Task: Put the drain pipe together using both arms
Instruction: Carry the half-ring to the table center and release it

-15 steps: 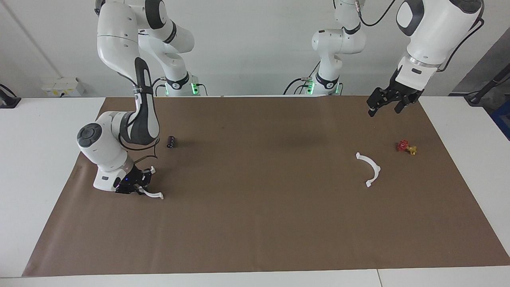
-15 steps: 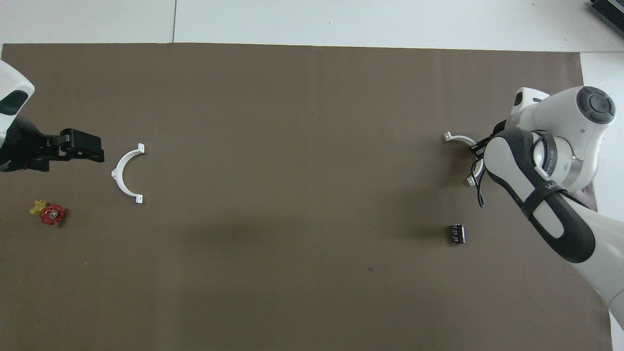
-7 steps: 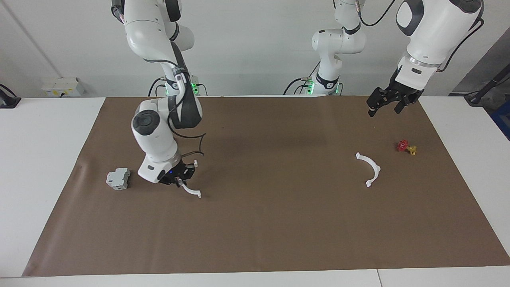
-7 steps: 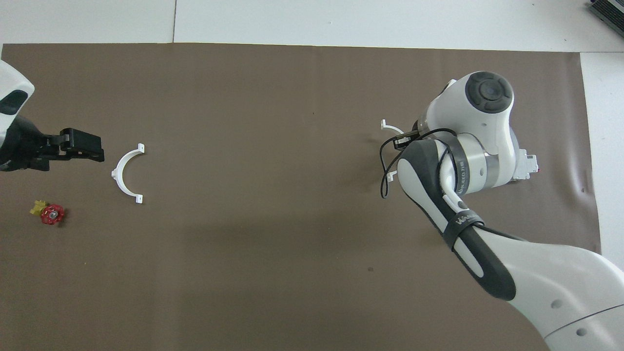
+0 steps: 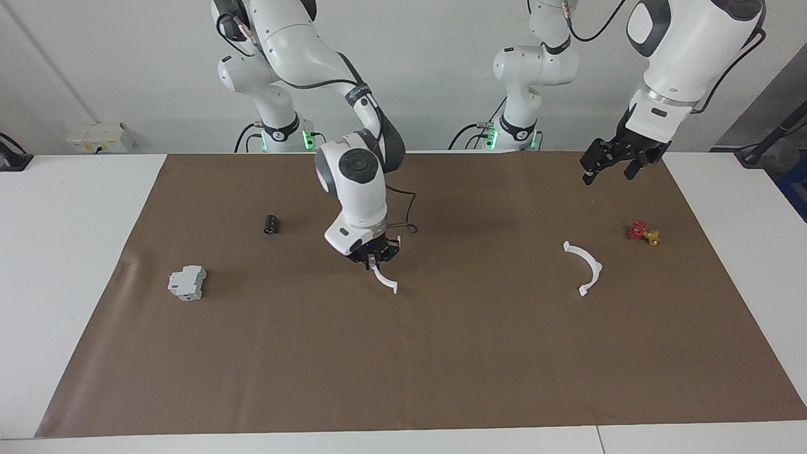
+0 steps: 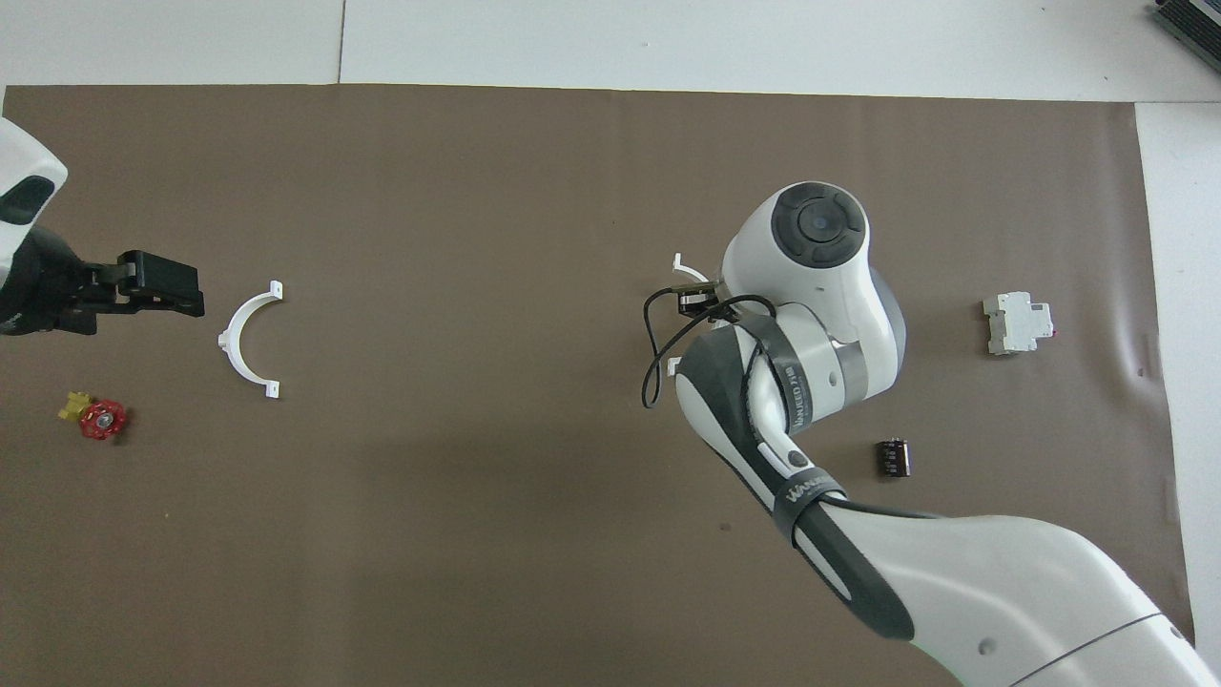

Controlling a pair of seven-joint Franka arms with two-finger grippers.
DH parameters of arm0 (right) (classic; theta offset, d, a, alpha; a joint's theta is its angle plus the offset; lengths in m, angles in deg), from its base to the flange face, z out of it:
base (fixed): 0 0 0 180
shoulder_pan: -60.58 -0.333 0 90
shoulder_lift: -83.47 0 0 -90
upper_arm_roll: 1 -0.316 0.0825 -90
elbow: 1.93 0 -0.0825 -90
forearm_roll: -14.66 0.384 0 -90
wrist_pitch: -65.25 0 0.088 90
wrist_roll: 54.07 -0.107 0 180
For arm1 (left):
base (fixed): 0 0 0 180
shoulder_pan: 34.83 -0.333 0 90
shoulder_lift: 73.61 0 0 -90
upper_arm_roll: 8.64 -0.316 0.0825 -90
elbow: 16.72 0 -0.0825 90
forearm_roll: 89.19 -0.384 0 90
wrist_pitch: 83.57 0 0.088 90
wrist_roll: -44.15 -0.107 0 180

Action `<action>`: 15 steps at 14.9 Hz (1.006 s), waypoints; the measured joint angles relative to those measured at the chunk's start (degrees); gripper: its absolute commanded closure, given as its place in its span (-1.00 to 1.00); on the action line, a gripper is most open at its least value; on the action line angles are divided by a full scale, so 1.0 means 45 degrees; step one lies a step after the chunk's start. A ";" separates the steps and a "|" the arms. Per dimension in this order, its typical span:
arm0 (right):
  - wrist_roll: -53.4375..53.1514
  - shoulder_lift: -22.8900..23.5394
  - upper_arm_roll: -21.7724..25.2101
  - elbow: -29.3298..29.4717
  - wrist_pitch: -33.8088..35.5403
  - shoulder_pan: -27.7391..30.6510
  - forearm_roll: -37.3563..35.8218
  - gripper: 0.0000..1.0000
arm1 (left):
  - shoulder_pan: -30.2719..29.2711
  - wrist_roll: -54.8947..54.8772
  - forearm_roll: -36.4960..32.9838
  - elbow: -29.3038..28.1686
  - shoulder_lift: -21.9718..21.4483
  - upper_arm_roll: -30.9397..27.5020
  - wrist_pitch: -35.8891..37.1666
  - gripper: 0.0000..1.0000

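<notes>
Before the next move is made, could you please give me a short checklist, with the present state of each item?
1. One half-ring is held by the right gripper: ok, it hangs from the shut fingers over the middle of the brown mat.
2. The second half-ring is free to pick: ok, it lies flat on the mat, alone.
3. The left gripper is ready: ok, its fingers are open; it waits in the air, holding nothing.
4. The red-and-yellow valve is away from the second half-ring: ok, apart.
5. The grey block and the small black cylinder are out of the way: ok.
</notes>
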 measured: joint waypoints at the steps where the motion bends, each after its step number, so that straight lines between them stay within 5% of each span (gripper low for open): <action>1: -0.0398 0.0103 0.0004 -0.0001 -0.0191 -0.0179 -0.0005 1.00 | 0.0000 0.0000 0.0000 0.0000 0.0000 0.0005 -0.0001 -1.00; 15: -0.0164 0.0721 0.0006 -0.0001 -0.0816 -0.0836 -0.0559 1.00 | 0.0000 0.0000 0.0000 0.0000 0.0000 0.0046 -0.0010 -1.00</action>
